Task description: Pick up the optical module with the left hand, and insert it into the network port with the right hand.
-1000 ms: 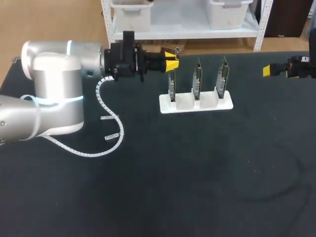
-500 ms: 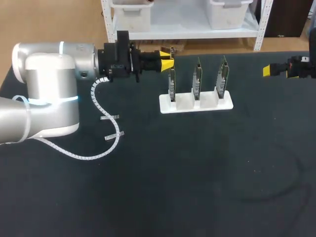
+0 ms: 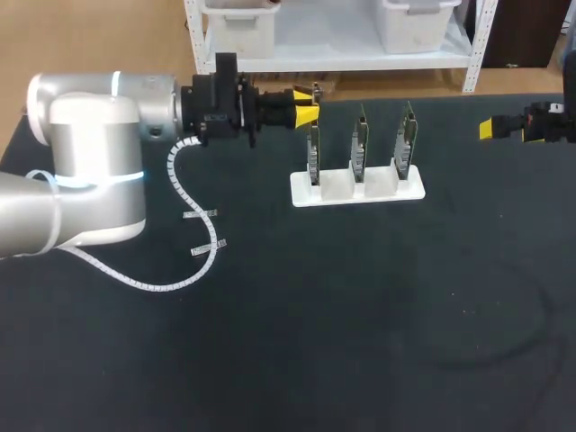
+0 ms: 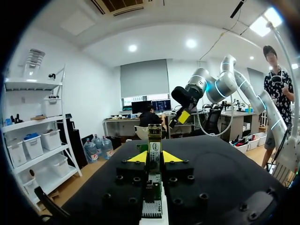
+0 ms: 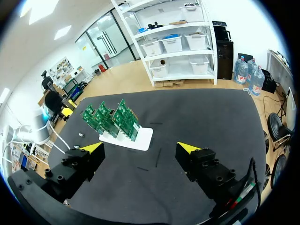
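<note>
Left pincer (image 3: 308,106) clenched on the optical module (image 4: 153,149) over the white stand (image 3: 357,191); a straight, steady push should seat it in the port; right pincer (image 5: 140,148) released, well apart

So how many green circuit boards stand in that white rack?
3, upright in a row in the white rack: the left board beside the left gripper, the middle board, and the right board. None looks hidden.
</note>
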`<state>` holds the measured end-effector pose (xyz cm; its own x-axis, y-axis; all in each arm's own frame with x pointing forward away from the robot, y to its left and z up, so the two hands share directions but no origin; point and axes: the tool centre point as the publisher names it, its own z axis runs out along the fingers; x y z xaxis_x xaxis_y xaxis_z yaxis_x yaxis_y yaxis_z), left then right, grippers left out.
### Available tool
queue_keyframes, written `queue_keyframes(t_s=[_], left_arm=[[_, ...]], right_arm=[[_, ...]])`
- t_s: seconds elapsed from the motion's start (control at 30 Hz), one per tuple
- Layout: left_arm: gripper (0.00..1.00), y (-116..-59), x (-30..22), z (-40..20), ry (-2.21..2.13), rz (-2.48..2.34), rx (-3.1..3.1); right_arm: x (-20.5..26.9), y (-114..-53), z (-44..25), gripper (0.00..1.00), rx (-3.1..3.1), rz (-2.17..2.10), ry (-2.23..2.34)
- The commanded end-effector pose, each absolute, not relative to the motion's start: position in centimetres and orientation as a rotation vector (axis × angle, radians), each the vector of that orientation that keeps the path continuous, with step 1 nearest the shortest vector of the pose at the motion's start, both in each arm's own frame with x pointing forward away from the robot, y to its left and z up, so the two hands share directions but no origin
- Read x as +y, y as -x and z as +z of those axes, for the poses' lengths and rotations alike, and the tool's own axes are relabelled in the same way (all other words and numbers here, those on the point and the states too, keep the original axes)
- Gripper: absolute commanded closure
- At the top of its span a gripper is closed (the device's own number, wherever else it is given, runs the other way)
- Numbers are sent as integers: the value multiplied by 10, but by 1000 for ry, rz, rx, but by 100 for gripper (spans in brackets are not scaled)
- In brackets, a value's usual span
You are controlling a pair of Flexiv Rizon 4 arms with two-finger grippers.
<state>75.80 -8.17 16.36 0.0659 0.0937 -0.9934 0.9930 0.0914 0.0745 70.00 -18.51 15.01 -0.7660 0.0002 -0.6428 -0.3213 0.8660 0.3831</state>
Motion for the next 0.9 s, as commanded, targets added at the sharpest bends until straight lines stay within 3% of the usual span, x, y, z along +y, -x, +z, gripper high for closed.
queue_keyframes(t_s=[0.03, 0.9], left_arm=[[100, -765, -83, 162, -1246, -1061, 1264], [100, -770, -80, 160, -1238, -1081, 1271]], right_arm=[[-185, -700, 150, 0, 2374, 636, 231], [-185, -700, 150, 0, 2374, 636, 231]])
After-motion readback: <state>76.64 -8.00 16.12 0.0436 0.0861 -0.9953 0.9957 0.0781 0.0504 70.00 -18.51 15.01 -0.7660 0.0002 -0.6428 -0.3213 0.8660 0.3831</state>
